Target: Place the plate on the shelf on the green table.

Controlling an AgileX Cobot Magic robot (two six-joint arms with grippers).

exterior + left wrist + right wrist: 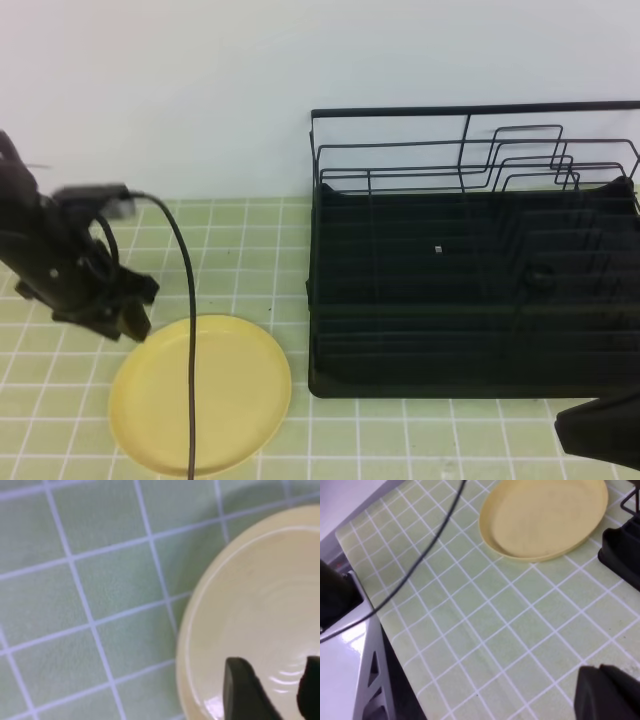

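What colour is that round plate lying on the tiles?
Plain pale yellow; the plate shows best in the exterior high view.

The plate (pixel 260 605) below the jaws looks smooth, glossy plastic. The green table (pixel 100 605) beside them is matt tiles. The shelf (pixel 470 250) is thin black wire.

No legible text or labels anywhere.

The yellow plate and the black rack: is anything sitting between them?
No. In the overhead view, only bare green table tiles separate the plate from the shelf.
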